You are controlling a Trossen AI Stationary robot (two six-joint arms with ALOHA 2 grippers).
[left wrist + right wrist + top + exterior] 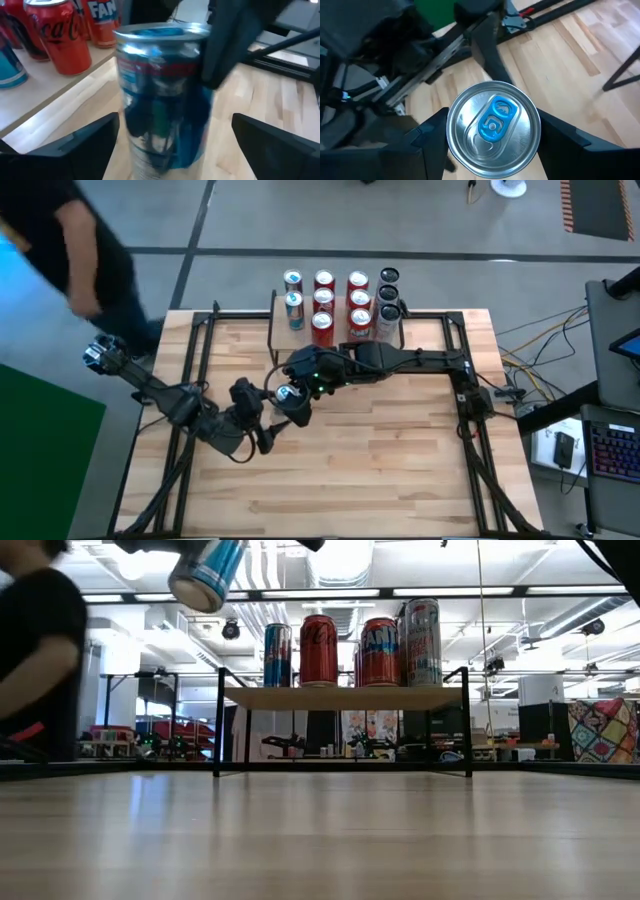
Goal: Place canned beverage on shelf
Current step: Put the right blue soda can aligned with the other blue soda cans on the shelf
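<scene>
A silver and blue can (290, 394) hangs in the air over the middle of the table; the low view shows it high up and tilted (206, 570). My right gripper (492, 124) is shut on it from above. My left gripper (175, 137) is open, with a finger on either side of the can's lower body and a gap on each side. The shelf (345, 698) stands at the table's far edge on thin black legs. It carries several red, blue and dark cans (340, 305). My right gripper pinches the can's upper side wall just below the rim (199, 65) between its two fingers (426, 145). The fingers come from above and lie along the can, whose top (492, 122) faces the wrist. The can is lifted clear and slightly tilted.
A person in dark clothes (85, 250) stands beyond the table's far left corner and also shows in the low view (30, 650). Black frame rails (465, 395) run along the table's left and right sides. Bare wooden tabletop (350, 470) lies toward the near edge.
</scene>
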